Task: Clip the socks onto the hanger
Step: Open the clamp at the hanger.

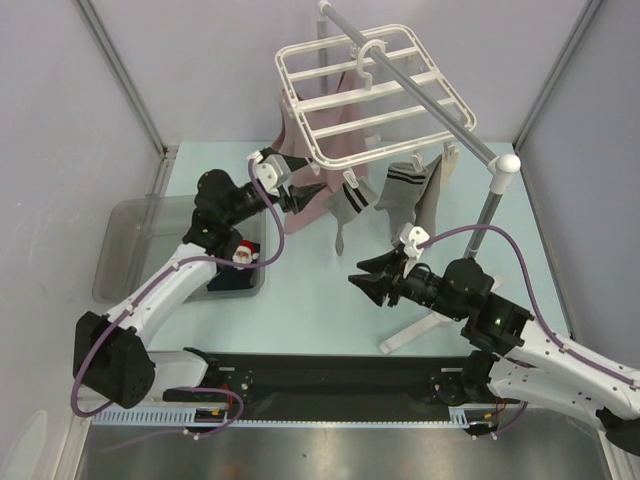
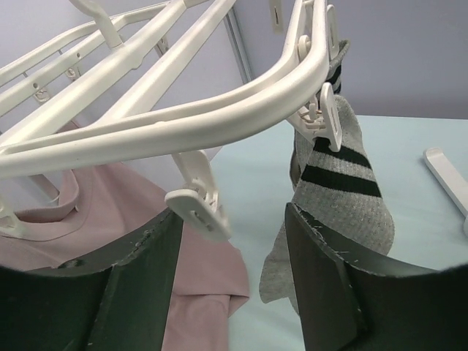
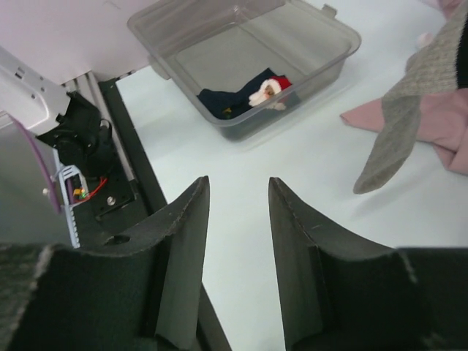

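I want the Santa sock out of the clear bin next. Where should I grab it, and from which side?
Probably take the Santa sock by its bunched navy part, coming straight down through the open top of the bin. It lies crumpled low on the floor against one wall, so the walls block any sideways approach. The right gripper is open and empty.

We note a pale mint table (image 1: 300, 310), enclosed by plain lavender-grey wall panels (image 1: 60, 100) with aluminium corner posts (image 1: 122, 75); lighting even and diffuse.
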`<state>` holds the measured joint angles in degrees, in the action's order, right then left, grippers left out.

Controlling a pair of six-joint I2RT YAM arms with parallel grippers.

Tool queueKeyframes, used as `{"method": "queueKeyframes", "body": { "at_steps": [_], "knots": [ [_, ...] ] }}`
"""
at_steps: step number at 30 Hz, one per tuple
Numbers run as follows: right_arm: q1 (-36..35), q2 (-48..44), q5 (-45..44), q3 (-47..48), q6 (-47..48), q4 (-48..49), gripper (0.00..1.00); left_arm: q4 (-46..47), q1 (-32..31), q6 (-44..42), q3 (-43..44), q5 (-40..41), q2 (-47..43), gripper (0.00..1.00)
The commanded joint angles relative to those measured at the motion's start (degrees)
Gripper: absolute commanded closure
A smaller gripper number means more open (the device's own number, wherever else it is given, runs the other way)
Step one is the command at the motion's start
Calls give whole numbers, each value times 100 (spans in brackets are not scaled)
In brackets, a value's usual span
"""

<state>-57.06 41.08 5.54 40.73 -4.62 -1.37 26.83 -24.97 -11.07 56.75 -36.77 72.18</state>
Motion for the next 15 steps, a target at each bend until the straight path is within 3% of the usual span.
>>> {"method": "queueKeyframes", "body": {
  "at_steps": [1,6,13,15],
  "knots": [
    [-42,-21,-483,-56,181,996,58,341,-43,105,178,-49,33,38],
    [-51,198,-738,-22,137,1366,62,323,-43,166,205,4,103,45],
    [-113,541,-1230,163,-83,2165,78,376,-52,369,284,47,217,57],
    [-139,576,-1336,172,-83,2333,79,393,-52,412,293,48,217,62]
  ]
}}
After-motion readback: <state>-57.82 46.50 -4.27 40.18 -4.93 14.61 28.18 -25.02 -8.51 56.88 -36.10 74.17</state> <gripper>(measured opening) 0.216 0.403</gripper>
